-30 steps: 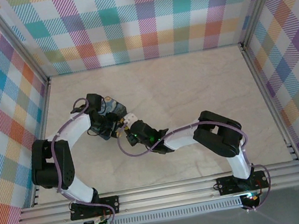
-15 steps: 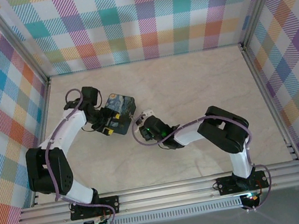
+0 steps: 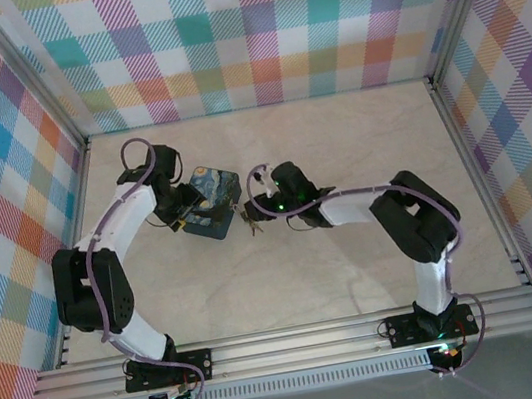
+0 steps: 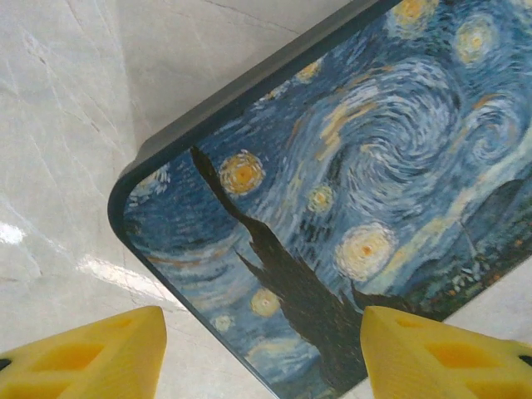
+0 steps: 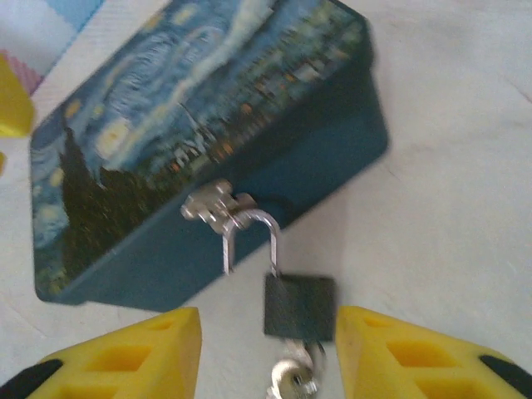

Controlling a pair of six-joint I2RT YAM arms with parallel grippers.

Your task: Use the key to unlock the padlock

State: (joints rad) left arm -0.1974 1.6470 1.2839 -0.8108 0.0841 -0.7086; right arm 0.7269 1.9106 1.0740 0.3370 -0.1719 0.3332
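Note:
The small dark padlock (image 5: pixel 299 306) hangs from the silver hasp (image 5: pixel 212 206) on the blue starry-night tin (image 5: pixel 199 150). Its thin shackle (image 5: pixel 249 237) is sprung, with one leg free of the body. The key (image 5: pixel 293 378) sticks out of the padlock's underside. My right gripper (image 5: pixel 268 357) is open, its yellow fingers on either side of the padlock and key without touching them. My left gripper (image 4: pixel 262 353) is open over the near corner of the tin (image 4: pixel 349 166). From above, the tin (image 3: pixel 213 200) lies between the left gripper (image 3: pixel 181 217) and the right gripper (image 3: pixel 253 212).
The tin rests on a pale marble-look tabletop (image 3: pixel 337 138) with bare room behind and to the right. Plaid walls (image 3: pixel 249 30) enclose the back and sides. An aluminium rail (image 3: pixel 299 341) runs along the near edge.
My right gripper went from shut to open and drew back to the right, leaving the key in the padlock. The left arm rose a little and shifted slightly left, uncovering more of the tin.

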